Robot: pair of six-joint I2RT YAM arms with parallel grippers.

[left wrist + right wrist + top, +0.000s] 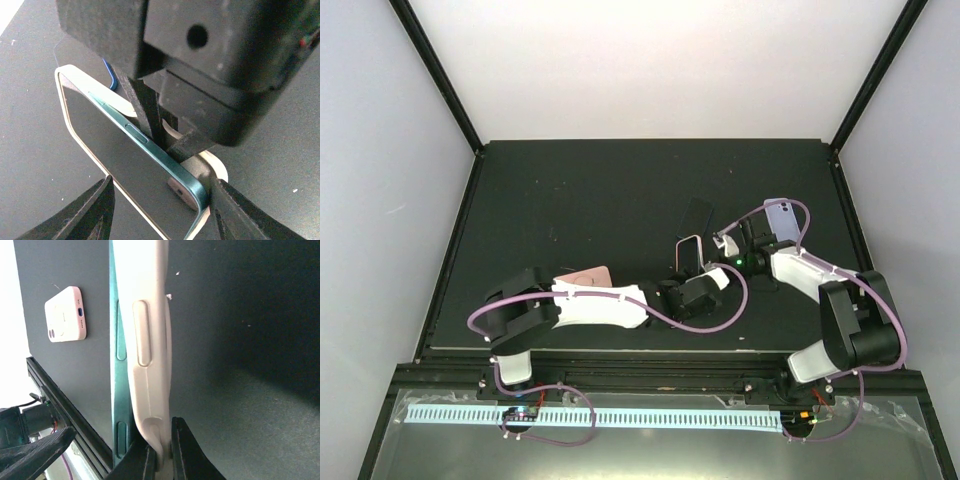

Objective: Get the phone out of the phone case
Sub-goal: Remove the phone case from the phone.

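Observation:
A teal-edged phone (125,165) with a dark screen stands on edge near the table's middle, half out of a cream phone case (150,340). The case's rim is peeled away from the phone's teal side (119,335). My right gripper (161,460) is shut on the case's edge, and its black body fills the top of the left wrist view. My left gripper (165,215) is open with its jaws either side of the phone's lower end. Its right fingertip (235,210) is against the phone's corner, and the left fingertip (100,210) stands clear. From above, both grippers meet at the phone (692,250).
A pink phone lies flat on the black mat (570,190) beside the left arm, the pink phone (65,315) also showing in the right wrist view. A lilac phone-like object (780,213) lies behind the right wrist. White walls enclose the mat.

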